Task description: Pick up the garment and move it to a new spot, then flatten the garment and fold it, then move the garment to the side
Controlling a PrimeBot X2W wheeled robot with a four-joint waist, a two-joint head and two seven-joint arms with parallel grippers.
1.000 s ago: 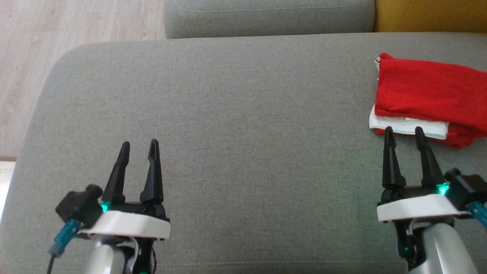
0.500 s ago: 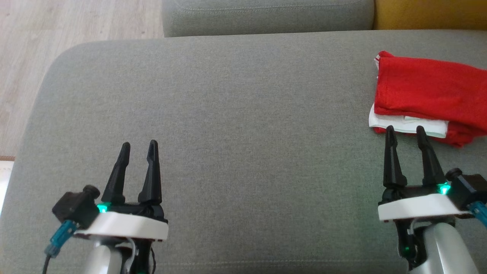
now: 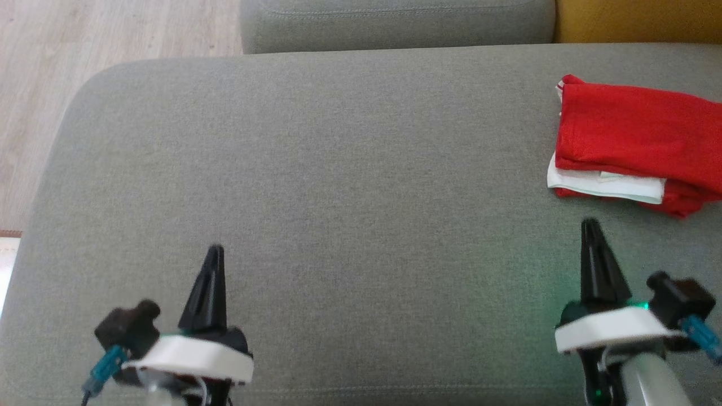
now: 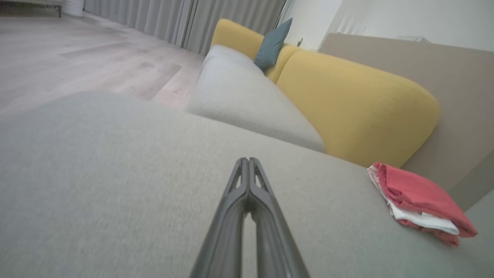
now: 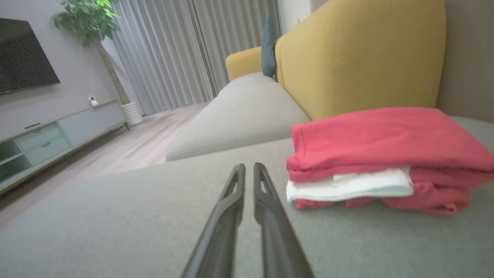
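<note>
From my station I see a living room with a pale wood-plank floor and long grey pleated curtains at the far side. Most of my head view is taken up by the broad grey woven-fabric seat cushion, flat and finely textured, with rounded corners. Behind it lies a second grey upholstered cushion with a stitched seam. A plump mustard-yellow sofa back runs beside that, smooth and rounded, and a small teal throw pillow leans against it.

The folded red knit garment lies at the far right of the big cushion. It is a soft rectangular stack with a white layer showing between red folds along its near edge, and its right side runs past the frame edge of my head view. In the right wrist view the folds look thick and slightly rumpled at the bottom.

The right gripper sits just short of the garment's near left corner, apart from it. Its two long dark tapered fingers are drawn almost together, with only a thin slit between them in the wrist view, and they grip nothing. The left gripper hangs over bare cushion at the lower left, well apart from the garment. Its fingers are pressed together to a single point, and it is empty.
</note>
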